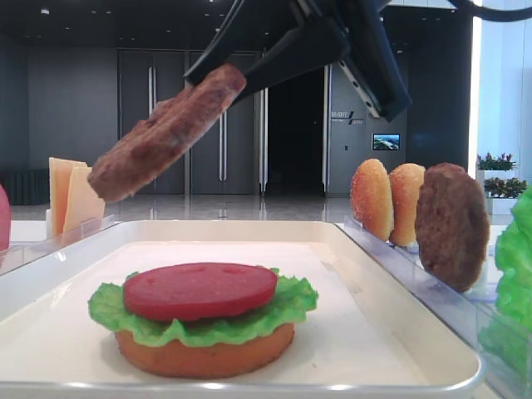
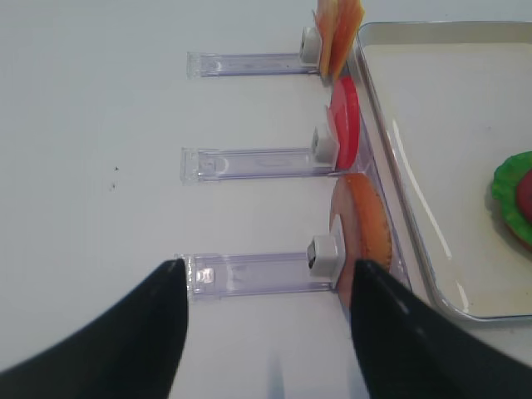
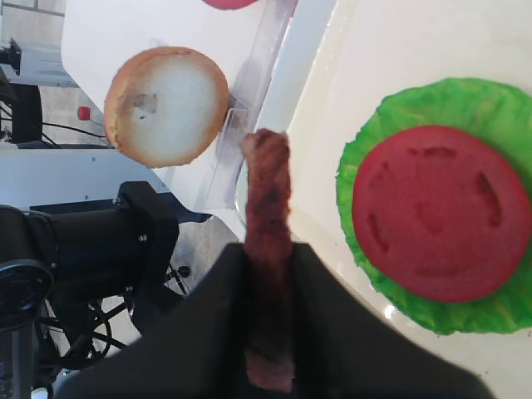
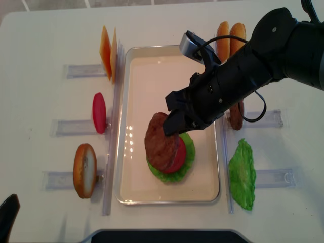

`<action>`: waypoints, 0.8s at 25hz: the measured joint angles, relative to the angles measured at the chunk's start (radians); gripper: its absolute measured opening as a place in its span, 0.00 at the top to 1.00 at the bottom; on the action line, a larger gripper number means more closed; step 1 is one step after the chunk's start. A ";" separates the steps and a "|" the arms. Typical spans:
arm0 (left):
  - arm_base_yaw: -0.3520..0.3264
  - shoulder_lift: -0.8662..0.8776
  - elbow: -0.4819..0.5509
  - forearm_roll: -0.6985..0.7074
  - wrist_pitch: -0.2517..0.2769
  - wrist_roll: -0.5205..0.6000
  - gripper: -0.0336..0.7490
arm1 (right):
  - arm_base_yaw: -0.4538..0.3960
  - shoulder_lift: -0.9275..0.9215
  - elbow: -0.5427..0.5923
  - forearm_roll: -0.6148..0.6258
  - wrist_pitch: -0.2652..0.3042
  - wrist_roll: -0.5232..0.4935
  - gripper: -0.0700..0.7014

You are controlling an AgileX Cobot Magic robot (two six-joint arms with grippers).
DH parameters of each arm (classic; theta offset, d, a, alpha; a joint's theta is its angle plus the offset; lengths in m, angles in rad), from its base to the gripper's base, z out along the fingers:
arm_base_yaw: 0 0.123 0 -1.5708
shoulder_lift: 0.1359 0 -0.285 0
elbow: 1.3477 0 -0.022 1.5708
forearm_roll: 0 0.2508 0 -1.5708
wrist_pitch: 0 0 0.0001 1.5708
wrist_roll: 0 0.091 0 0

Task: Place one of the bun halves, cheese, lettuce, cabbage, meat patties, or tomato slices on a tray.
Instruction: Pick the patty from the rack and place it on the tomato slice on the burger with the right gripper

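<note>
Right wrist view: right tool point(image 3: 268, 274) clamps meat patty point(image 3: 268, 241) above tray point(image 3: 399, 41).

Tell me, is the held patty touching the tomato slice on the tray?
Apart. The high exterior view shows the patty hanging tilted in the right hand, with clear background between it and the tomato slice.

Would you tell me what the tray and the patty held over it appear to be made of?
The tray looks like off-white glossy plastic or enamel: its raised rim throws bright highlights. The meat patty, clamped in the right gripper, looks like matte moulded foam or rubber, stiff and rough-grained; the exact material is unclear.
</note>
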 joint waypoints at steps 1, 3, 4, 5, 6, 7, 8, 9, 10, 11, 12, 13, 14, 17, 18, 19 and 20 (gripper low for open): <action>0.000 0.000 0.000 0.000 0.000 0.000 0.36 | 0.000 0.000 0.000 0.002 0.000 -0.002 0.74; 0.000 0.000 0.000 0.000 0.000 0.000 0.36 | 0.000 0.001 0.000 0.007 0.001 -0.011 0.74; 0.000 0.000 0.000 0.000 0.000 0.000 0.36 | 0.000 0.003 0.000 0.009 0.003 -0.015 0.74; 0.000 0.000 0.000 0.000 0.000 0.000 0.36 | 0.000 0.008 0.000 0.012 0.008 -0.019 0.74; 0.000 0.000 0.000 0.000 0.000 0.000 0.36 | 0.000 0.014 0.000 0.015 0.015 -0.021 0.74; 0.000 0.000 0.000 0.000 0.000 0.000 0.36 | 0.000 0.021 0.000 0.017 0.019 -0.025 0.74; 0.000 0.000 0.000 0.000 0.000 0.000 0.36 | 0.000 0.026 0.000 0.017 0.021 -0.026 0.74; 0.000 0.000 0.000 0.000 0.000 0.000 0.36 | 0.000 0.030 0.000 0.017 0.023 -0.031 0.74; 0.000 0.000 0.000 0.000 0.000 0.000 0.36 | 0.000 0.032 0.000 0.018 0.024 -0.037 0.74; 0.000 0.000 0.000 0.000 0.000 0.000 0.36 | 0.000 0.033 0.000 0.018 0.027 -0.042 0.74; 0.000 0.000 0.000 0.000 0.000 0.000 0.36 | 0.000 0.033 0.000 0.018 0.031 -0.045 0.74; 0.000 0.000 0.000 0.000 0.000 0.000 0.36 | 0.000 0.033 0.000 0.018 0.037 -0.048 0.74; 0.000 0.000 0.000 0.000 0.000 0.000 0.36 | 0.000 0.033 0.000 0.018 0.040 -0.049 0.74; 0.000 0.000 0.000 0.000 0.000 0.000 0.36 | 0.000 0.033 0.016 0.016 0.044 -0.054 0.74; 0.000 0.000 0.000 0.000 0.000 0.000 0.36 | 0.000 0.033 0.024 0.016 0.044 -0.059 0.74; 0.000 0.000 0.000 0.000 0.000 0.000 0.36 | 0.000 0.033 0.033 0.016 0.044 -0.068 0.74; 0.000 0.000 0.000 0.000 0.000 0.000 0.36 | 0.000 0.033 0.041 0.017 0.045 -0.075 0.74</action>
